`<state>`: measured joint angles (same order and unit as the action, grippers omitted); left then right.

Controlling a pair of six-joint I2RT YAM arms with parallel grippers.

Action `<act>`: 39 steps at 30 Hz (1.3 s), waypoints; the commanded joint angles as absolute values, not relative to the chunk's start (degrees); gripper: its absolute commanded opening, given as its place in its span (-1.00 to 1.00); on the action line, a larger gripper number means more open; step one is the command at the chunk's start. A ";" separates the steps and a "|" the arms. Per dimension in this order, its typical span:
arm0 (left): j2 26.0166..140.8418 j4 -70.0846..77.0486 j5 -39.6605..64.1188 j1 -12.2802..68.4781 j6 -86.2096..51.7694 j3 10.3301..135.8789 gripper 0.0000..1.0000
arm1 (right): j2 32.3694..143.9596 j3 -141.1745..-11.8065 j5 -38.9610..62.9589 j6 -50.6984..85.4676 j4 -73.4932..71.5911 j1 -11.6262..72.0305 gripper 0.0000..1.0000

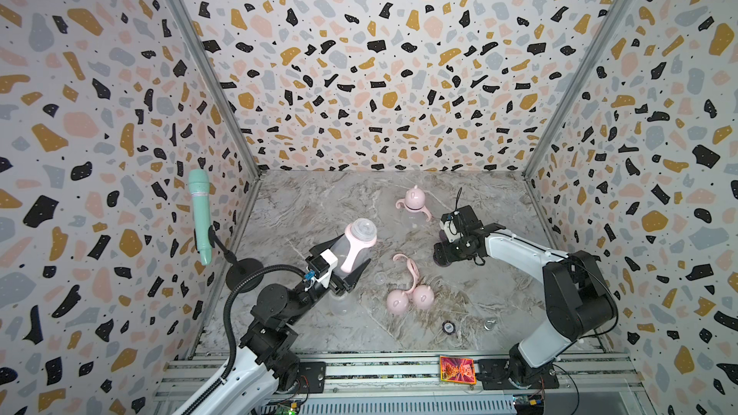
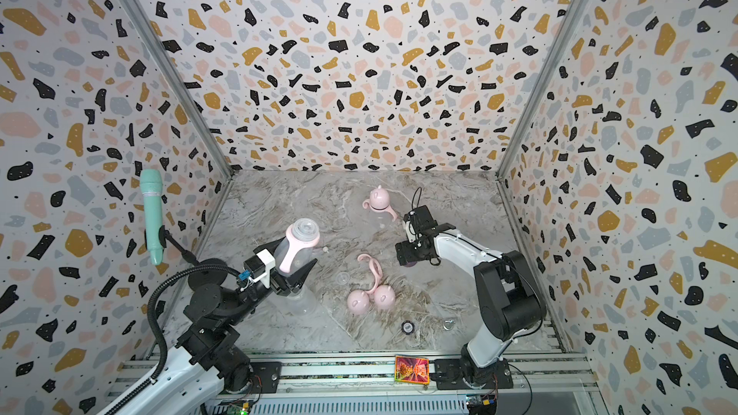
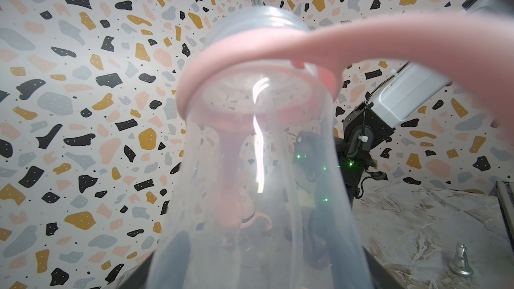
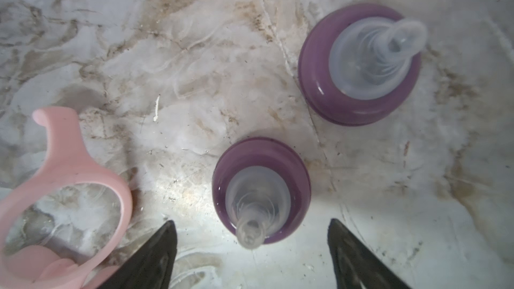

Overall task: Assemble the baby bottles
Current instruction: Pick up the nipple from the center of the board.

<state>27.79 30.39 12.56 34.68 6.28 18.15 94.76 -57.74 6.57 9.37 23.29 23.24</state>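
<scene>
From where I stand, the left claw is clamped round the lower body of a clear plastic bottle. It holds the bottle up off the grey marble tabletop, tilted, with the bare threaded neck uppermost. A pink two-handled ring sits round that neck. The right claw hangs low over the table, its black fingers spread wide and gripping nothing. Between them on the marble stands a purple teat collar with its clear teat, and a second purple collar stands just beyond it (neither is touched). A loose pink handle ring lies mid-table, one end between a pink eared dome cap and its twin cap. A capped, fully built bottle stands towards the back wall.
</scene>
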 commanded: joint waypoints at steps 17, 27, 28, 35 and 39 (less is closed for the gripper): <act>24.53 34.76 2.17 34.63 3.52 17.29 -1.00 | 104.61 -65.21 -1.26 7.91 28.90 25.79 0.66; 25.61 35.24 -3.74 34.63 2.81 17.41 -1.00 | 106.78 -66.68 -3.61 7.08 33.45 27.23 0.58; 25.66 35.32 -3.95 34.63 2.73 17.38 -1.00 | 106.61 -66.62 -3.69 6.86 33.72 27.20 0.59; 25.66 37.79 -4.27 34.63 1.40 16.42 -1.00 | 106.43 -66.98 -4.25 5.98 35.60 26.67 0.54; 25.77 36.93 -5.36 34.63 -0.36 16.94 -1.00 | 107.48 -67.07 -3.39 5.32 35.33 26.46 0.50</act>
<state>26.06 32.62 -4.25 34.68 1.17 16.75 105.82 -66.94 -2.11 6.79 30.35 26.85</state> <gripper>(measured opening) 0.771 0.752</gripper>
